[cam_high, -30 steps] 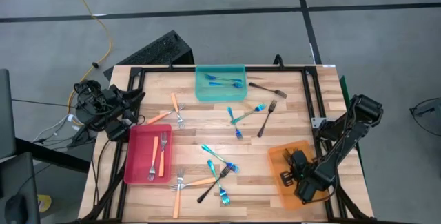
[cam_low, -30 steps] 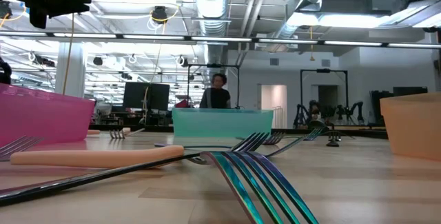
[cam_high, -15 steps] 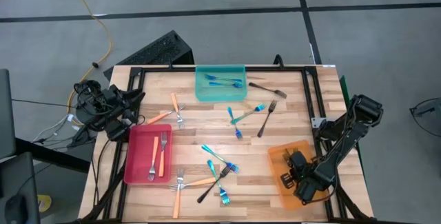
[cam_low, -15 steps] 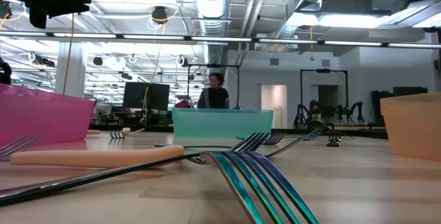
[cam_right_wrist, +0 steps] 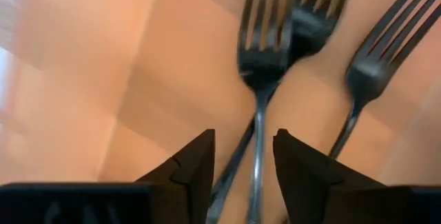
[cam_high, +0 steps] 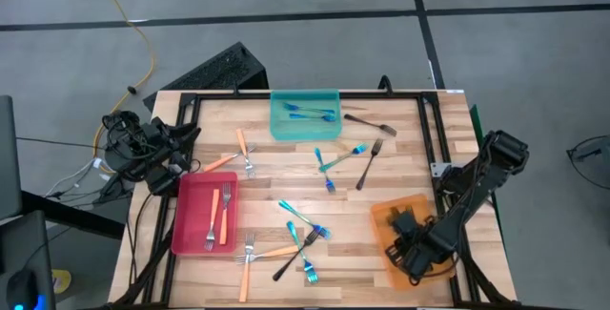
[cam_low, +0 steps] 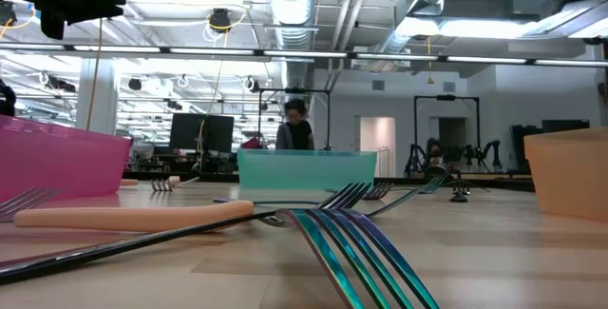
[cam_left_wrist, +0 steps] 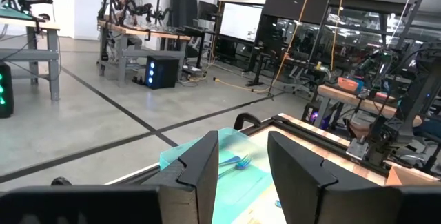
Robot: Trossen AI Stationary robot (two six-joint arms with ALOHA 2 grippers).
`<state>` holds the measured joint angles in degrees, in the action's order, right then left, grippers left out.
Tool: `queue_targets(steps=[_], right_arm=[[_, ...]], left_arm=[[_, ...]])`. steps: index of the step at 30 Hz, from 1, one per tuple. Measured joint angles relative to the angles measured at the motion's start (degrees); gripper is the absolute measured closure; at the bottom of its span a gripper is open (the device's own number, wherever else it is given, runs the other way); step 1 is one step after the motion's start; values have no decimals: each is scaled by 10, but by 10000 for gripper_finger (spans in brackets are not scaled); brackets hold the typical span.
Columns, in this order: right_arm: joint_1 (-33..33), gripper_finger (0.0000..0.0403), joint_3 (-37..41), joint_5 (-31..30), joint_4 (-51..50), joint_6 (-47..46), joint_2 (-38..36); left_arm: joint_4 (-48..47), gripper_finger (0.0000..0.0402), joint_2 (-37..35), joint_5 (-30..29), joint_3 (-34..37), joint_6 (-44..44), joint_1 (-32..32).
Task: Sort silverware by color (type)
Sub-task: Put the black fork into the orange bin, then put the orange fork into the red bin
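Right gripper (cam_high: 408, 251) in orange tray (cam_high: 383, 220) at 4 o'clock of table; has shifted slightly toward 7 o'clock since a second ago. Right wrist view: jaws spread, dark forks (cam_right_wrist: 265, 52) lying free on tray floor between and beyond fingers, nothing pinched. Reads as drop just done, dark fork delivered.

Left gripper (cam_left_wrist: 242, 167) parked over table edge at 10 o'clock, jaws apart, empty.

Still unsorted mid-table: blue forks (cam_high: 335, 157), orange-handled forks (cam_high: 244, 148), dark fork (cam_high: 368, 165). Teal tray (cam_high: 305, 129) and red tray (cam_high: 191, 224) partly filled. Task roughly midway.
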<state>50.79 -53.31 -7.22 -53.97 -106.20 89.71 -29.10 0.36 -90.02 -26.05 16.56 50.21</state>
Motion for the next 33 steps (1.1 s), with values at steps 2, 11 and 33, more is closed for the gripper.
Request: queue_targets(steps=[2,11,33], right_arm=[[-11,239,-23,-1,-35,22,0],[-48,246,-131,-80,-227,113,0],[-269,247,-196,-151,318,970,2]], left_arm=[[0,289,0,0,0,0,0],[0,289,0,0,0,-4,0],[0,289,0,0,0,-4,0]])
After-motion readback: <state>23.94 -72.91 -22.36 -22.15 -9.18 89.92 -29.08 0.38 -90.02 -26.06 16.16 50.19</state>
